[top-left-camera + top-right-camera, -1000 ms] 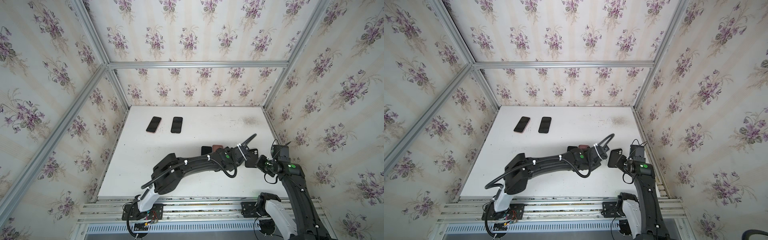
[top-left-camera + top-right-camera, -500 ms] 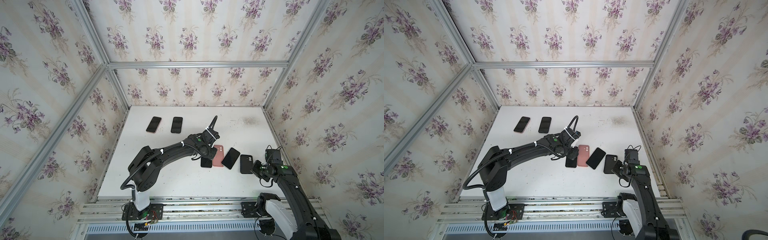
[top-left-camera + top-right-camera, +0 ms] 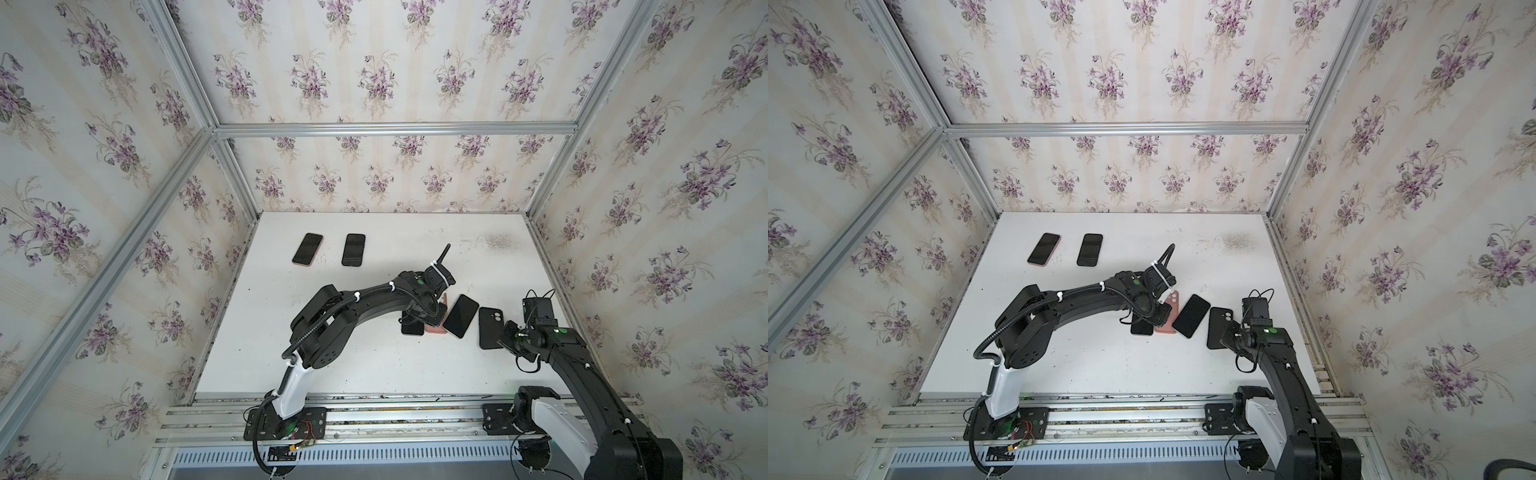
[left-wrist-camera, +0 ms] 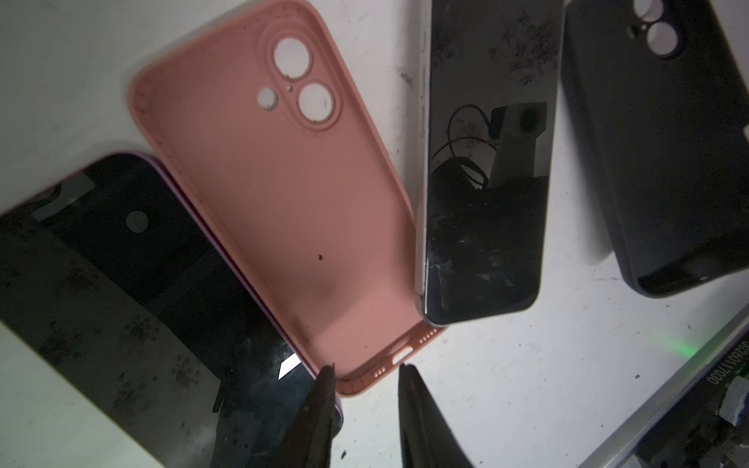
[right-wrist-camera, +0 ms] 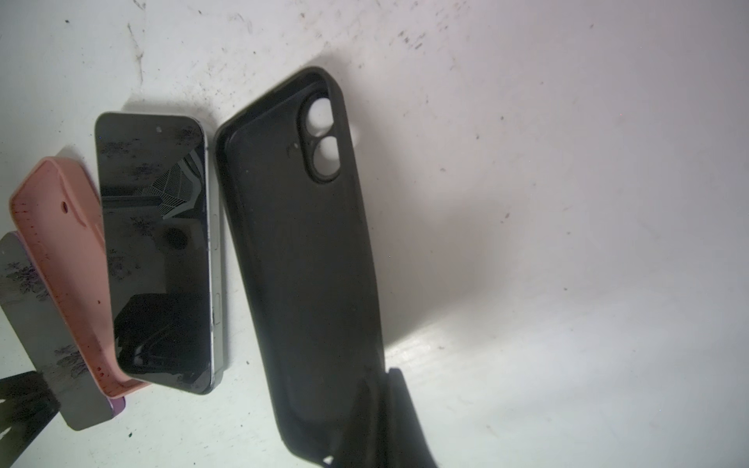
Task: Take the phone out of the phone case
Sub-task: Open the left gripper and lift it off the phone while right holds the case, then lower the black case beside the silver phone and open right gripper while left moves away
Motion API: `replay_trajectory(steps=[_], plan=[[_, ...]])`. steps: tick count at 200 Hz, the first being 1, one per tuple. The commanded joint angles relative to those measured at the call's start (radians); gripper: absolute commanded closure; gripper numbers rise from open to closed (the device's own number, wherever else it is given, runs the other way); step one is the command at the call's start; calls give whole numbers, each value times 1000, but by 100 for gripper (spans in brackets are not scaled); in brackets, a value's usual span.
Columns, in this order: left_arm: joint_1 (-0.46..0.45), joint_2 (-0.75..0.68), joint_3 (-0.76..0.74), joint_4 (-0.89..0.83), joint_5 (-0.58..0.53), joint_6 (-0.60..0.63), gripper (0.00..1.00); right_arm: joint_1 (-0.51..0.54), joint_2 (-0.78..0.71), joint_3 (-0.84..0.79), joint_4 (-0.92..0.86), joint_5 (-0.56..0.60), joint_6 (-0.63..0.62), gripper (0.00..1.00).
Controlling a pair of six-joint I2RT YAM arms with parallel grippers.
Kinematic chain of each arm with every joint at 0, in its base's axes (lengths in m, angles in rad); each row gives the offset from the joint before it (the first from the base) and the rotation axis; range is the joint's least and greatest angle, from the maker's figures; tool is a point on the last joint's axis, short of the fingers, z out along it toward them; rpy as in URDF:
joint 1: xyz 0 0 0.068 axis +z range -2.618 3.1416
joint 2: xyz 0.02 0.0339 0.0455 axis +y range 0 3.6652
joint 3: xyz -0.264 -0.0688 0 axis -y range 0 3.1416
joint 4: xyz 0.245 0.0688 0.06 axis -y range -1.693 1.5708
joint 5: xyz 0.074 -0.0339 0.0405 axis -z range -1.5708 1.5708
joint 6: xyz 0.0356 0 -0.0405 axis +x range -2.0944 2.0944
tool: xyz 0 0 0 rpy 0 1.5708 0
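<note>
On the scuffed table, right gripper pinches matte black case; left gripper moves part open above pink case's near end, grip unclear.

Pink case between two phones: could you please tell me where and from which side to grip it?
Take the pink case by the short end wall with the port slot, from the robot's side, one finger inside, one outside. It lies hollow-up, so that thin rim can likely be pinched; the purple-edged phone and silver-edged phone crowd its long sides.
</note>
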Motion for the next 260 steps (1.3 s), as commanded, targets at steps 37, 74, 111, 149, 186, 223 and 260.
replay_trajectory(steps=[37,74,111,149,186,223,260], plan=[[-15,99,117,-82,-21,-44,71,2,20,3,34,23,-20,100],[-27,145,168,-118,-17,-42,71,2,17,12,40,20,-19,100],[-33,167,184,-118,14,-45,70,2,25,12,60,2,-17,100],[-53,172,208,-117,37,-22,64,2,53,16,79,3,-29,100],[-66,180,219,-114,54,0,59,2,84,40,80,23,-60,100],[-49,131,193,-113,43,-23,58,2,126,53,90,10,-71,100],[-5,-53,168,-90,48,-31,47,2,161,59,109,-3,-76,100]])
